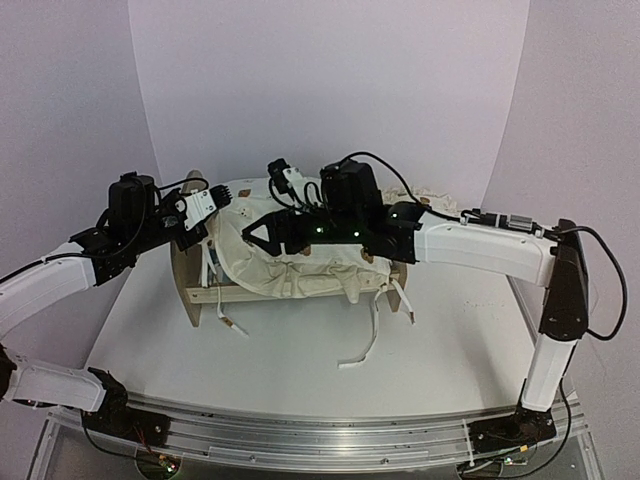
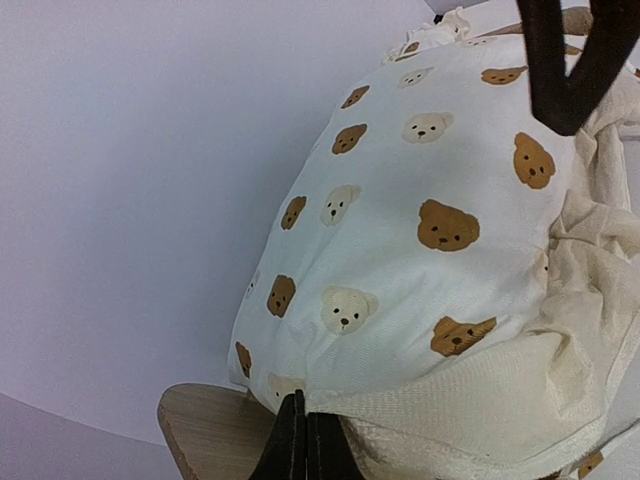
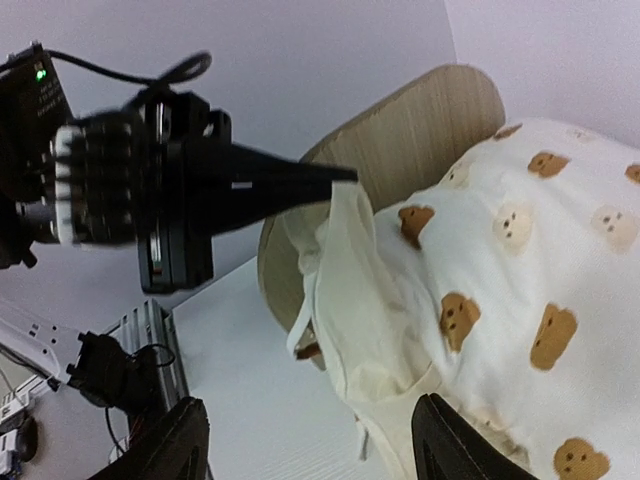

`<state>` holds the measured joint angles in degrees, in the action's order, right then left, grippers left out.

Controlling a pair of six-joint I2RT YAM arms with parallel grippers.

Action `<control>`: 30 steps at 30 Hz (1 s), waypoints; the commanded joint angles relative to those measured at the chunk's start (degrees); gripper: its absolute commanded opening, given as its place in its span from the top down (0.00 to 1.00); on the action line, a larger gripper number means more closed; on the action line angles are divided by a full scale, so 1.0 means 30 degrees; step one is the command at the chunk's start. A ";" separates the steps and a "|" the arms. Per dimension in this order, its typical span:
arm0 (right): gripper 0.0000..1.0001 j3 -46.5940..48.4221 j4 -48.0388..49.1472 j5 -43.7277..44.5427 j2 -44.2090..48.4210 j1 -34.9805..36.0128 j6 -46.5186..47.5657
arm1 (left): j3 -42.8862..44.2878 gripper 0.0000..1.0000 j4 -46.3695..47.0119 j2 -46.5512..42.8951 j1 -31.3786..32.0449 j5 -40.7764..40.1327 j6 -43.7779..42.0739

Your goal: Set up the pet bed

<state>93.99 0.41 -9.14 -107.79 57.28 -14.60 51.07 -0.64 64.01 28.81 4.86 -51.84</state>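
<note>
Pet bed (image 1: 190, 280): mid-table (image 1: 250, 370), long axis left-right, headboard (image 3: 420, 130) toward your left arm.
Cushion (image 1: 300, 260): heaped on the frame.
Left gripper (image 2: 303, 435): jaws pinching the cushion's edge.
Right gripper (image 3: 310, 405): jaws spread over the cushion.

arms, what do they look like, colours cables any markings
Left arm and right arm: white links, black joints and wrists. Left gripper and right gripper have black tapered fingers. Black cables loop over both; green lights glow on the right wrist.
</note>
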 commanded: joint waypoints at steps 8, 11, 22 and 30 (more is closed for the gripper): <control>0.33 0.7691 0.0567 0.0860 -0.6471 0.0203 0.3713 | 0.0128 1.00 0.0508 -0.0412 -0.0111 0.0064 0.1306; 0.36 0.8687 0.0639 0.1195 -0.7519 0.0120 0.3370 | 0.0061 1.00 0.0500 -0.0506 -0.0111 -0.0016 0.1457; 1.00 0.8893 0.2355 0.4259 -0.8464 0.0001 0.1886 | 0.0066 1.00 -0.0090 -0.0458 -0.0116 0.0372 0.1666; 1.00 0.9147 0.3820 0.7024 -0.8713 -0.0051 0.0777 | 0.1333 0.45 -0.3998 -0.1503 -0.0122 0.0932 0.9392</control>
<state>118.34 6.16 6.05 -133.20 57.41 -10.16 51.37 -6.70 63.58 28.40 6.38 -40.56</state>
